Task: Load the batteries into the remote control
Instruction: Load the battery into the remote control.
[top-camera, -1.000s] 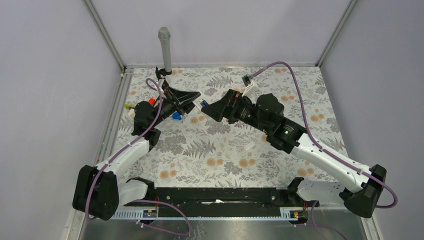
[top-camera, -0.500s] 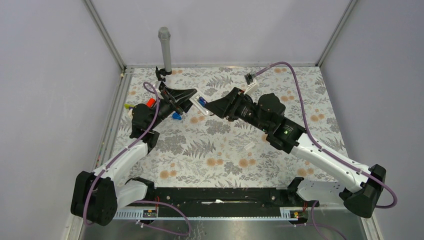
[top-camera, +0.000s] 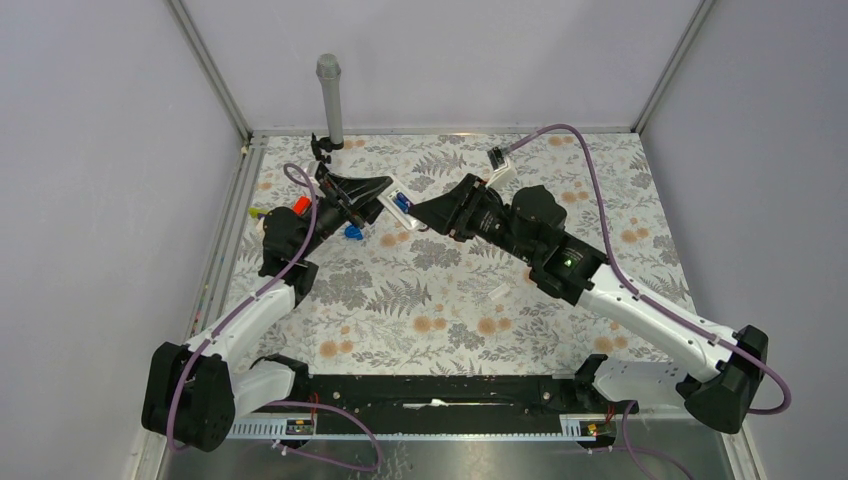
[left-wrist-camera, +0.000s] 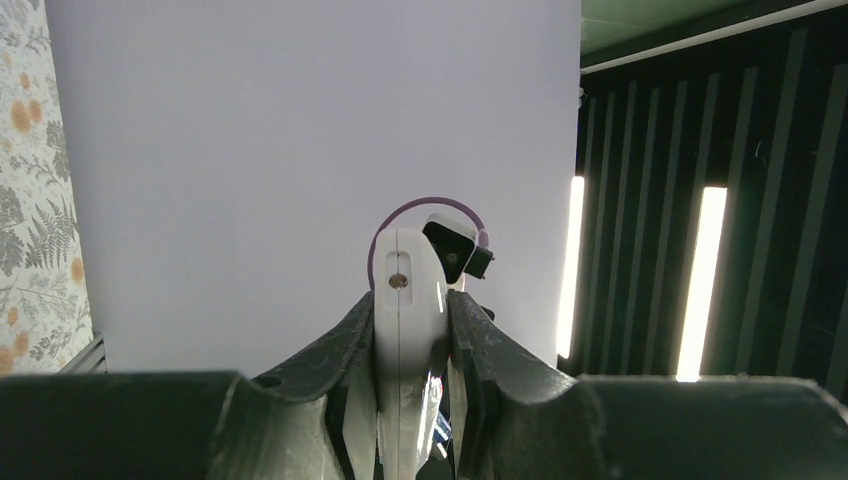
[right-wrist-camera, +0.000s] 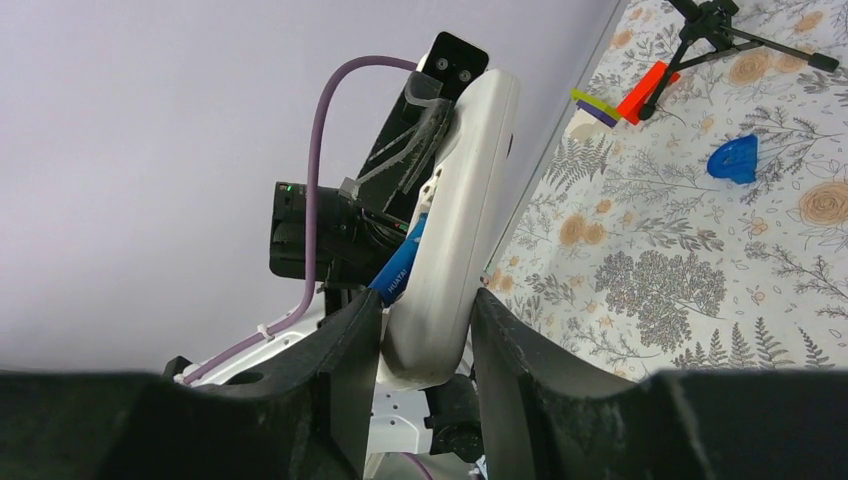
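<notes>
We see one slim white remote (right-wrist-camera: 455, 230) with rounded ends, held up off the floral surface (right-wrist-camera: 700, 260) between our two grippers. The left gripper (left-wrist-camera: 408, 300) pinches one end of it and the right gripper (right-wrist-camera: 425, 330) is closing on the opposite end. Two blue batteries (right-wrist-camera: 398, 268) with white lettering lie in its open back, just beyond the right gripper's fingers. Farther off on the surface lie one blue blob-shaped piece (right-wrist-camera: 735, 160) and one orange-red piece (right-wrist-camera: 645, 92).
</notes>
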